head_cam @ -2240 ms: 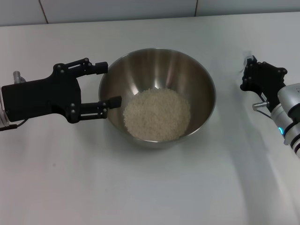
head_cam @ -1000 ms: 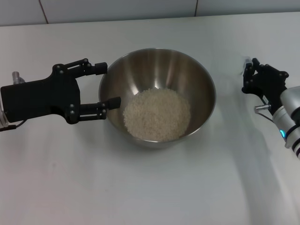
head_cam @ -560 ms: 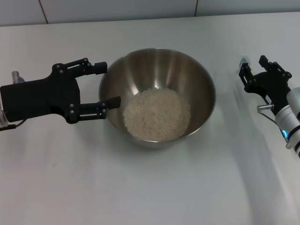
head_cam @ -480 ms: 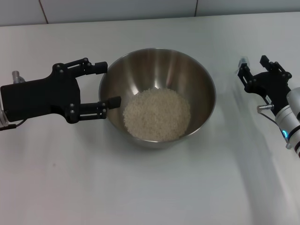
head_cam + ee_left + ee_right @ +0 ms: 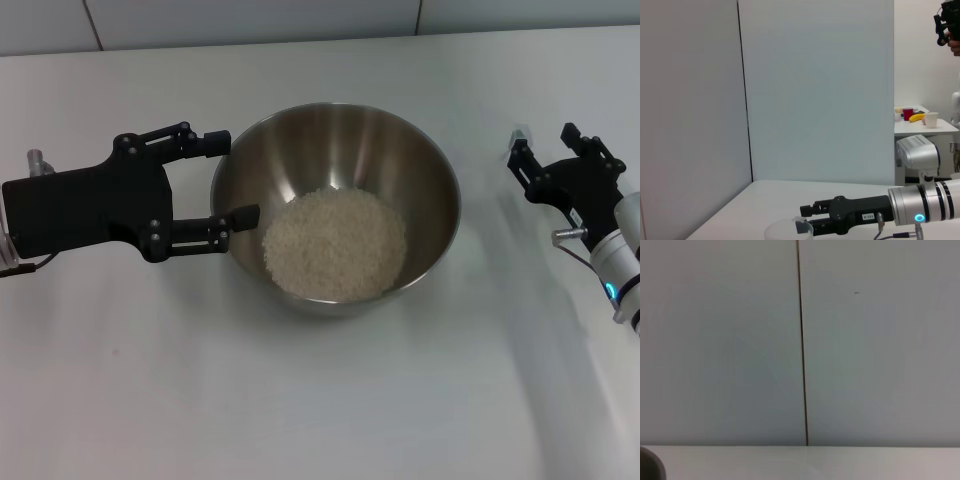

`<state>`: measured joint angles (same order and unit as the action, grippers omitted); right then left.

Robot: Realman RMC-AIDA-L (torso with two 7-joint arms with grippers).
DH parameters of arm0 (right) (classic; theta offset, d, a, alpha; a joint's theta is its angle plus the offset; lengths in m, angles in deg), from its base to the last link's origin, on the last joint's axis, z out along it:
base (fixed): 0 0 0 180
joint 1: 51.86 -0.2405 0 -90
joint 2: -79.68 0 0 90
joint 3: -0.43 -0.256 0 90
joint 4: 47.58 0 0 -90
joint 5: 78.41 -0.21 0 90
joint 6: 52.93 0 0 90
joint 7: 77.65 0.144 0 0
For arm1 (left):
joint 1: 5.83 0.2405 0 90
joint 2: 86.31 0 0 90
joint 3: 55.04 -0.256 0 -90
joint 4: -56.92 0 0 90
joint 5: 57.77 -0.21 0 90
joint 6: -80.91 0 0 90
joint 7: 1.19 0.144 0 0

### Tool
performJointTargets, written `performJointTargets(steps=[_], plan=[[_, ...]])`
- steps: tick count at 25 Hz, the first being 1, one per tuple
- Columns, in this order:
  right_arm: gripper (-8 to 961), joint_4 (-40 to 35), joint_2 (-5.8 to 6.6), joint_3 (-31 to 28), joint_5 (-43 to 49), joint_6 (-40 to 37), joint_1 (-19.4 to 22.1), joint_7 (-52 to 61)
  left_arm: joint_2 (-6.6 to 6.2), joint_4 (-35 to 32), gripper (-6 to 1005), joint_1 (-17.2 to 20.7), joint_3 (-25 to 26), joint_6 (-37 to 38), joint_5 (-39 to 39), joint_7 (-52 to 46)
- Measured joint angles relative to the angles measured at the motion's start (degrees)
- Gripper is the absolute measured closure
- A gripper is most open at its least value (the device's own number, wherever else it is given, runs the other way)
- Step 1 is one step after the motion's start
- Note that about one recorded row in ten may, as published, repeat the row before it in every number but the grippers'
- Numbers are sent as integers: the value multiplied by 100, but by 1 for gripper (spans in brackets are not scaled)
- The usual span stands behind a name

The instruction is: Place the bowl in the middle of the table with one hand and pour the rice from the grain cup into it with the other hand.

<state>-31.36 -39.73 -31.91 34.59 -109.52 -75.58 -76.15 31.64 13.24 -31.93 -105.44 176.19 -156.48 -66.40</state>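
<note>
At the centre of the white table (image 5: 320, 400) sits the steel bowl (image 5: 430, 180), a pale mound of rice (image 5: 335, 243) heaped in its bottom. At the bowl's nine o'clock, the left gripper (image 5: 222, 180) has its fingers spread wide apart, both tips showing right by the bowl's rim in the picture, one overlapping its opening; contact there is hard to judge. Out at three o'clock, well apart from the bowl, the right gripper (image 5: 545, 146) also has its fingers apart. In the left wrist view, the clear grain cup (image 5: 788, 231) stands on the table at that gripper's fingertips, one tip showing dark through its wall.
</note>
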Motion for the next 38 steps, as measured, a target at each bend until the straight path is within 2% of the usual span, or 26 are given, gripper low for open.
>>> performJointTargets(steps=[10,14,17,20,23,26,28,29,30,31,34,35,36,38], plan=[[294,270,-3,82,6,-179,364,-1,0,33,170,19,32,0,2,0],[294,367,7,416,6,-361,528,0,1,43,170,23,39,-4,1,0],[294,501,49,750,21,-829,730,11,1,45,170,38,40,-11,2,0],[294,603,192,1061,262,-1534,965,109,0,45,170,64,39,-9,15,0],[293,639,509,1177,1122,-2105,1057,745,1,46,170,82,38,-6,33,0],[293,232,782,1168,2126,-2676,906,1973,0,52,170,101,19,0,36,0],[293,-321,819,1172,2486,-3145,727,2633,4,53,170,108,5,11,41,0],[293,-672,798,1181,2615,-3422,631,2891,6,53,170,112,-1,25,42,0],[293,-1482,689,1191,2810,-4045,444,3213,7,53,170,130,-5,60,40,0],[293,-1482,689,1191,2810,-4045,444,3213,7,53,170,130,-5,60,40,0],[293,-2748,509,1261,2944,-4805,115,3748,9,53,170,177,-7,147,30,0],[293,-3439,395,1476,2957,-5033,-109,4091,9,53,170,206,-7,250,30,0],[293,-3439,395,1476,2957,-5033,-109,4091,9,53,170,206,-7,250,30,0],[293,-3927,286,1747,2955,-5109,-287,4261,9,53,170,233,-9,328,11,0]])
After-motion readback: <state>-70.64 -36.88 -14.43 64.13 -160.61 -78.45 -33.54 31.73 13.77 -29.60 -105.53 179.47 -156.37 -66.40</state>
